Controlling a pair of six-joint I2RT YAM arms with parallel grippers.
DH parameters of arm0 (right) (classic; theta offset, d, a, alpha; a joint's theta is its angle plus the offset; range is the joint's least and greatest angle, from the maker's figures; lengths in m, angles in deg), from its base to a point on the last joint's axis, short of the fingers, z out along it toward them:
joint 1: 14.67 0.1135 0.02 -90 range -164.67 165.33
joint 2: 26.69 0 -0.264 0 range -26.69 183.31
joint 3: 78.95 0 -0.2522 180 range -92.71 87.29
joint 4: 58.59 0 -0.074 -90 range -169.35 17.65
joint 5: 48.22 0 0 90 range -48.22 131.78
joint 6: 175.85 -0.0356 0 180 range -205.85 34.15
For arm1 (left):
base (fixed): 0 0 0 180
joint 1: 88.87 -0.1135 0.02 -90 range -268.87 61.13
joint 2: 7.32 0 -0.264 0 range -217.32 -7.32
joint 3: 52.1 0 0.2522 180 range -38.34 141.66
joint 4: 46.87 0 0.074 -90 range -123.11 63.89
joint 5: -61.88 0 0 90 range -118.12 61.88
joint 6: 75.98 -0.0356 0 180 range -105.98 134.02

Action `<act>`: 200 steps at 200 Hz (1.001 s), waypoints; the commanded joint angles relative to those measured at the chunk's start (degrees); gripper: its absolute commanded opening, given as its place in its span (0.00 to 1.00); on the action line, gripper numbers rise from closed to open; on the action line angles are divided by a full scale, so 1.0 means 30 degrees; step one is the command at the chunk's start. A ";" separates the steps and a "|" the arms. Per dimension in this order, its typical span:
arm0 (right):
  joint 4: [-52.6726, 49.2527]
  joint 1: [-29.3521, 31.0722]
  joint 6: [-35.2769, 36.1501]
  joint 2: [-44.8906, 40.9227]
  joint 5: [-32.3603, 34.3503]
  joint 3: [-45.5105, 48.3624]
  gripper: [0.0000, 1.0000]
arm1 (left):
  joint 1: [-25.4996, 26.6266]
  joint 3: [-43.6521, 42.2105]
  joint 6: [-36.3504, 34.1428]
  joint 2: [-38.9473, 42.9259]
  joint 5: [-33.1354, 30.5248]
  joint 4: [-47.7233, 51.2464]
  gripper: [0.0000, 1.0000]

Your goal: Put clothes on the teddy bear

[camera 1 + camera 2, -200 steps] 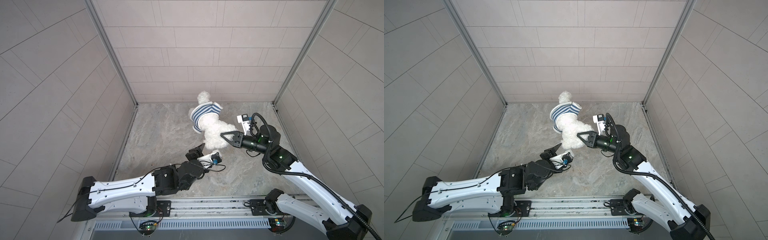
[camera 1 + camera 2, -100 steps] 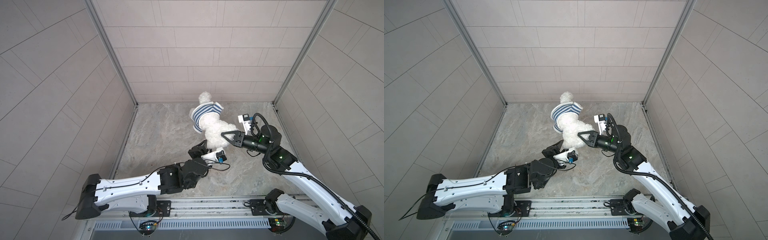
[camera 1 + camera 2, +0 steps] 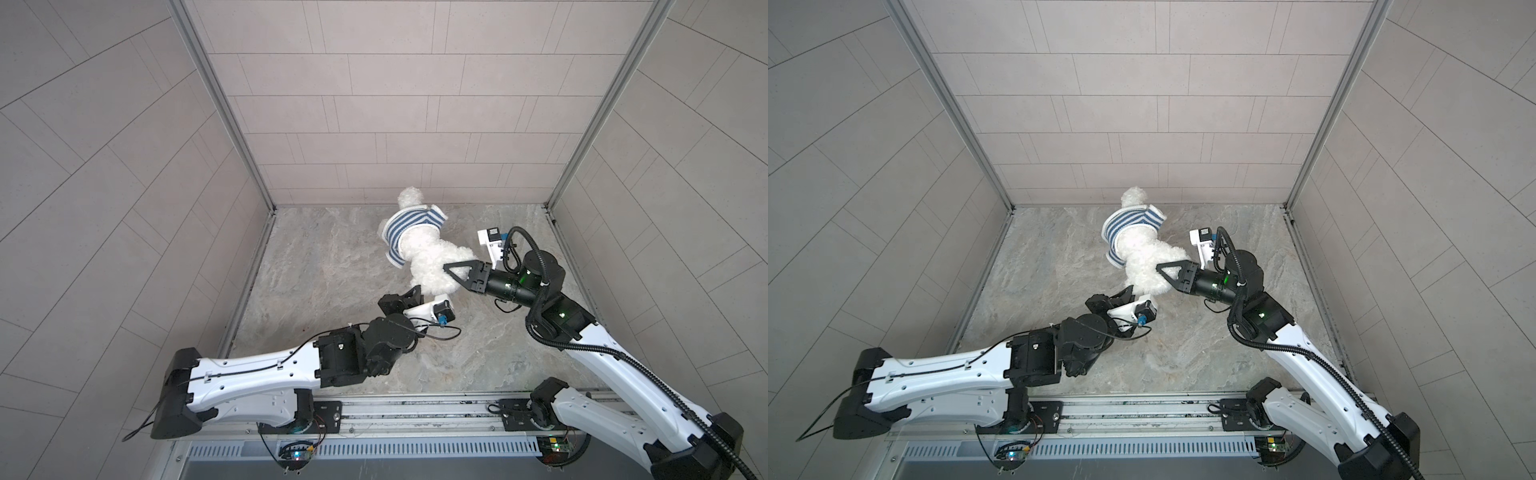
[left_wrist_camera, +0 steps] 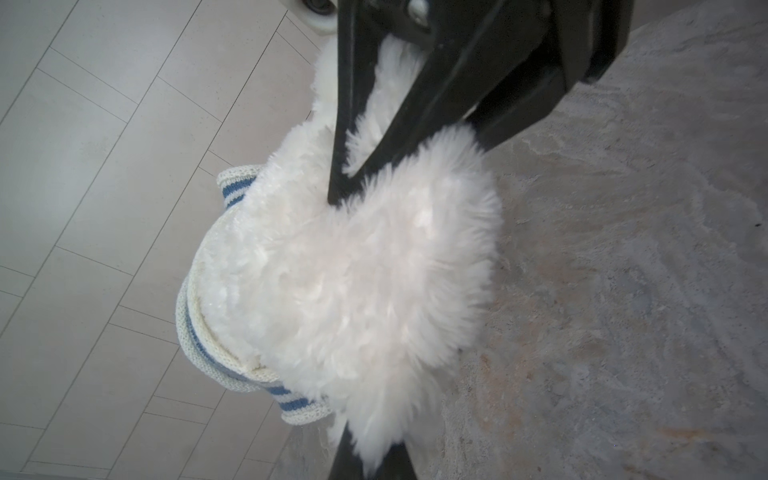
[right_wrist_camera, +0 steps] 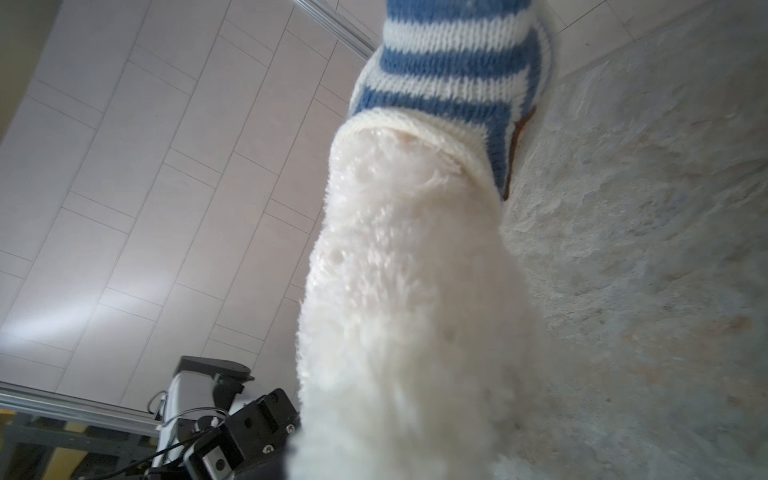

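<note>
Here: one teddy bear, one shirt; left fingers pinch bear, right fingers unclear.

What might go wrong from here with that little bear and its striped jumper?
1. The left gripper is shut on only the fluffy foot of the teddy bear; a tug might slip off the fur.
2. The striped sweater sits bunched around the chest, lower body bare; pulling a leg may just drag the whole bear.
3. The right gripper pokes into the fur close by; the two might collide.
</note>
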State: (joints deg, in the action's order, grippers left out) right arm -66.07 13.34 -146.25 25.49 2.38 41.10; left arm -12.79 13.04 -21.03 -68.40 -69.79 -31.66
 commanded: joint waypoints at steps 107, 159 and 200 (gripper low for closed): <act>-0.4526 -0.0245 1.0087 -0.4647 -0.1930 -0.0506 0.73 | -0.6644 0.3637 0.7454 0.4593 1.5026 0.8616 0.00; -0.5185 0.1152 1.2910 -0.4216 -0.2472 -0.2191 0.75 | -0.7164 0.4314 0.8134 0.4213 1.7470 0.9103 0.00; -0.7669 0.2092 1.5101 -0.3945 -0.0272 -0.3197 0.80 | -0.7138 0.4753 0.8595 0.2947 1.6702 0.8526 0.00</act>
State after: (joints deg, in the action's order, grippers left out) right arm -83.77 18.15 -107.56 13.52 -2.08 33.47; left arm -34.11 24.54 2.75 -57.98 -19.98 -3.35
